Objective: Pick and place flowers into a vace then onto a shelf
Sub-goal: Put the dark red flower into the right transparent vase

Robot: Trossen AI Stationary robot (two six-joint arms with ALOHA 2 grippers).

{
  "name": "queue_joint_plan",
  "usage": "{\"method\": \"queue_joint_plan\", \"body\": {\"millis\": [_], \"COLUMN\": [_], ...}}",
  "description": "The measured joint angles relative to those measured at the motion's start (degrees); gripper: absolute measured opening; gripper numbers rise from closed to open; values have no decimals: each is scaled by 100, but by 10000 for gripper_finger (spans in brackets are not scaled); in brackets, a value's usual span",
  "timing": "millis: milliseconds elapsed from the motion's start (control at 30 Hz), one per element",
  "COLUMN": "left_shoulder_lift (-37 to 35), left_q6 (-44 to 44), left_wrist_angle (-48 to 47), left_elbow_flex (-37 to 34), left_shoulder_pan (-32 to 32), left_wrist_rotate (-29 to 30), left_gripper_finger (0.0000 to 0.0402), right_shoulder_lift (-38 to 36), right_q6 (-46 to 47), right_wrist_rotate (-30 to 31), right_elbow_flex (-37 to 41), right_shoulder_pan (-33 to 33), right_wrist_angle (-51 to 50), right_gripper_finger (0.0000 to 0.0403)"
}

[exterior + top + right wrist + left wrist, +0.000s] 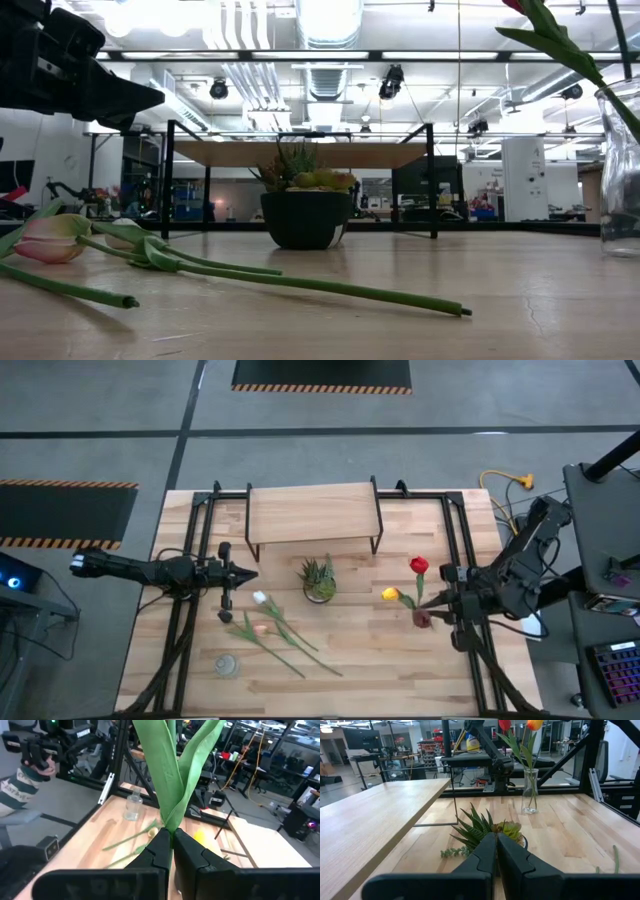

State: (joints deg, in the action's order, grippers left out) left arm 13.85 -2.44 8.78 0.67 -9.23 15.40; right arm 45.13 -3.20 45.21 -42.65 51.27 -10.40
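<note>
A clear glass vase (530,795) stands on the table's right part with a red tulip (418,565) and a yellow tulip (390,594) in it. My right gripper (434,607) is right beside it, shut on a tulip's green leaves (172,775). A dark maroon head (422,618) shows at its fingertips. A white tulip (260,598) and a pink tulip (262,628) lie flat on the table, left of centre. The shelf (312,512) stands at the far middle. My left gripper (243,572) is shut and hovers left of the potted plant, touching nothing. My right gripper pinches the tulip between its two fingers at the base of its leaves (171,826). The leaves rise from the fingertips and spread apart. The stem below the fingers and the flower head do not show in the wrist view. Whether this stem reaches into the vase, I cannot tell.
A small spiky potted plant (318,580) sits in front of the shelf, between the two grippers. A small glass jar (227,665) stands near the table's near left. Black frame rails (185,620) run along both sides. A person's hand (45,766) shows beyond the table.
</note>
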Motion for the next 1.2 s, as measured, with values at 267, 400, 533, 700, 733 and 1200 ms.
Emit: {"method": "queue_joint_plan", "body": {"millis": [267,400,533,700,733,1200], "left_shoulder_lift": [0,0,0,0,0,0], "left_q6": [0,0,0,0,0,2], "left_wrist_angle": [0,0,0,0,0,0], "left_elbow_flex": [-2,0,-2,0,0,-2], "left_shoulder_pan": [0,0,0,0,0,0], "left_wrist_rotate": [0,0,0,0,0,0], "left_gripper_finger": [0,0,0,0,0,0], "right_shoulder_lift": [-38,-52,-56,-62,-62,-69], "right_q6": [133,304,597,962,1048,1969], "right_wrist_rotate": [0,0,285,448,446,446], "right_elbow_flex": [79,247,468,753,797,1319], "right_shoulder_pan": [0,-3,0,-3,-1,0], "right_wrist_angle": [-280,-293,-290,-273,-271,-271], "right_gripper_finger": [9,9,9,9,9,9]}}
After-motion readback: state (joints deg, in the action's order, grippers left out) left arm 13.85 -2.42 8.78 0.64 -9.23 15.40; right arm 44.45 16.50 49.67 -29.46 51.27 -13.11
